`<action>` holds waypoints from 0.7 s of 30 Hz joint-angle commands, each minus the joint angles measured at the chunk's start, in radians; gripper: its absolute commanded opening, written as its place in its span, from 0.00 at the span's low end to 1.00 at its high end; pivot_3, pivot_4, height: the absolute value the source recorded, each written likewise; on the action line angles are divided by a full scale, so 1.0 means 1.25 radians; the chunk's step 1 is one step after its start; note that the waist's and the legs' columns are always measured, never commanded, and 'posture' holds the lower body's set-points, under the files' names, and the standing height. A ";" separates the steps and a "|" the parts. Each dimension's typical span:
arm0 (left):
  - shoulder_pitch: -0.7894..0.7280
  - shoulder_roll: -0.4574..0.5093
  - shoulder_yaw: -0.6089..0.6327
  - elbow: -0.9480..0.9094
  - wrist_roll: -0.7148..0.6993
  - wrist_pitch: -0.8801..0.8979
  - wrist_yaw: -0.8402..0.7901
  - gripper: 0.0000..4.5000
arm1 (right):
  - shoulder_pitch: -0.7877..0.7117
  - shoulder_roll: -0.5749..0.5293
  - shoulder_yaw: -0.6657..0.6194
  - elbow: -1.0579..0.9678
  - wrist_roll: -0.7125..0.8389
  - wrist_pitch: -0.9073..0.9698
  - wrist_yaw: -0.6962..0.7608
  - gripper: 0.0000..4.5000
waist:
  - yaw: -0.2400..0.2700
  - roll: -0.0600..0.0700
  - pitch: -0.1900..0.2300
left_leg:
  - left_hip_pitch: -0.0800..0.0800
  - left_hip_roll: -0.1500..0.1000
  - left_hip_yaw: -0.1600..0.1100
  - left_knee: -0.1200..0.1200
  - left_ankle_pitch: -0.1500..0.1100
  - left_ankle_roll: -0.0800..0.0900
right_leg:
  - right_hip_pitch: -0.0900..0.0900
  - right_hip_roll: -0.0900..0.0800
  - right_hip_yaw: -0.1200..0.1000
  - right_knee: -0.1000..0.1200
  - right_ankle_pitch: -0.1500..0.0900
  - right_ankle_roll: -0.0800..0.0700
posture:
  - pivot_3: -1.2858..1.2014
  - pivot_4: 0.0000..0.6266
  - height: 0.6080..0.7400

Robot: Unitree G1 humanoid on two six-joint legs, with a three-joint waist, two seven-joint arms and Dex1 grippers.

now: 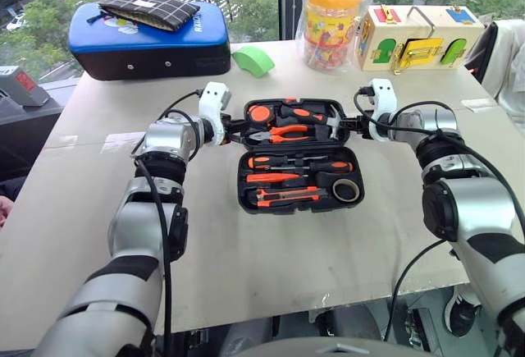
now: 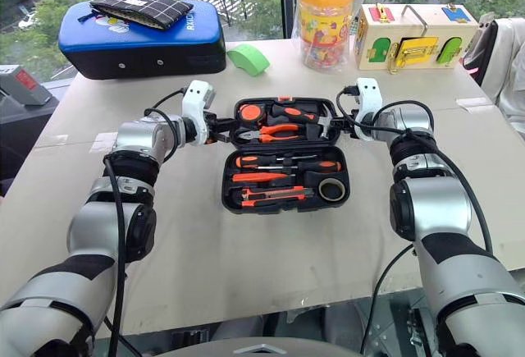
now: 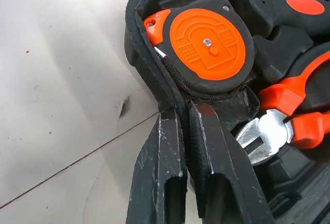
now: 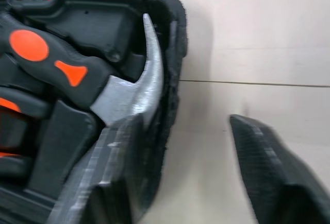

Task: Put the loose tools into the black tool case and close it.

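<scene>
The black tool case [image 1: 243, 186] lies open in the middle of the table. Its near half holds two black-and-orange screwdrivers [image 1: 299, 163], a thin orange screwdriver [image 1: 271, 178], a utility knife [image 1: 287, 198] and a dark tape roll [image 1: 345, 189]. The far half holds a tape measure [image 3: 209, 41], pliers [image 1: 283, 134] and a hammer [image 4: 129, 98]. My left gripper [image 3: 184, 113] is shut on the far half's left rim. At the right rim, my right gripper [image 4: 185, 126] is open and straddles the wall, one finger inside and one outside.
A blue rounded case [image 1: 148, 41] with a checked pouch on top stands at the back left. A green object [image 1: 253, 61], a jar with an orange lid [image 1: 332, 20] and a yellow wooden latch box [image 1: 418, 37] line the back edge. Bare table lies in front of the case.
</scene>
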 commanded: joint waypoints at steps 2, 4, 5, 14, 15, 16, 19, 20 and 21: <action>0.025 -0.015 -0.032 -0.058 -0.007 -0.003 -0.076 0.00 | -0.007 0.014 0.022 -0.013 -0.013 0.008 0.051 0.01 | 0.000 0.000 -0.001 | 0.000 0.000 0.000 0.000 0.000 0.000 | 0.000 0.000 0.000 0.000 0.000 0.000 | 0.52 0.24 1.00; 0.037 -0.016 -0.027 -0.088 -0.017 0.000 -0.088 0.00 | 0.000 0.020 0.036 -0.030 -0.017 0.012 0.079 0.01 | 0.000 0.000 -0.001 | 0.000 0.000 0.000 0.000 0.000 0.000 | 0.000 0.000 0.000 0.000 0.000 0.000 | 0.52 0.24 1.00; 0.045 -0.017 -0.024 -0.103 -0.022 -0.003 -0.094 0.00 | 0.004 0.021 0.039 -0.043 -0.016 0.013 0.089 0.01 | 0.000 0.000 -0.001 | 0.000 0.000 0.000 0.000 0.000 0.000 | 0.000 0.000 0.000 0.000 0.000 0.000 | 0.52 0.24 1.00; 0.197 -0.016 -0.016 -0.334 -0.002 -0.339 -0.091 0.00 | 0.185 -0.019 0.054 -0.459 0.018 -0.011 0.147 0.01 | 0.004 0.001 -0.001 | -0.002 0.000 -0.002 0.001 0.000 0.000 | 0.000 -0.001 -0.002 -0.001 0.000 0.000 | 0.52 0.24 1.00; 0.216 -0.011 -0.019 -0.345 0.016 -0.407 -0.076 0.00 | 0.234 -0.031 0.058 -0.549 0.021 -0.005 0.145 0.01 | 0.004 0.001 -0.001 | -0.002 -0.001 -0.002 0.001 0.000 0.000 | -0.001 -0.001 -0.002 -0.001 0.000 0.000 | 0.52 0.24 1.00; 0.233 -0.006 -0.020 -0.355 0.027 -0.457 -0.070 0.00 | 0.284 -0.044 0.056 -0.637 0.027 -0.002 0.144 0.01 | 0.007 0.001 -0.001 | -0.002 -0.001 -0.002 0.001 0.000 0.000 | 0.000 -0.001 -0.002 -0.001 0.000 0.000 | 0.52 0.24 1.00; 0.274 0.019 -0.031 -0.358 0.062 -0.606 -0.066 0.00 | 0.408 -0.074 0.043 -0.830 0.037 -0.011 0.132 0.01 | 0.018 0.001 -0.001 | -0.002 -0.002 -0.003 0.001 0.000 0.000 | 0.000 -0.002 -0.003 -0.001 0.000 0.000 | 0.52 0.24 1.00; 0.280 0.023 -0.035 -0.355 0.067 -0.635 -0.070 0.00 | 0.430 -0.081 0.044 -0.866 0.036 -0.012 0.129 0.01 | 0.021 0.001 -0.001 | -0.002 -0.002 -0.003 0.001 0.000 0.000 | 0.000 -0.002 -0.003 -0.001 0.000 0.000 | 0.52 0.24 1.00; 0.285 0.027 -0.034 -0.355 0.071 -0.661 -0.065 0.00 | 0.453 -0.082 0.035 -0.908 0.046 0.000 0.122 0.01 | 0.023 0.001 -0.001 | -0.002 -0.002 -0.001 0.001 0.000 0.000 | 0.000 -0.002 -0.003 -0.001 0.000 0.000 | 0.52 0.24 1.00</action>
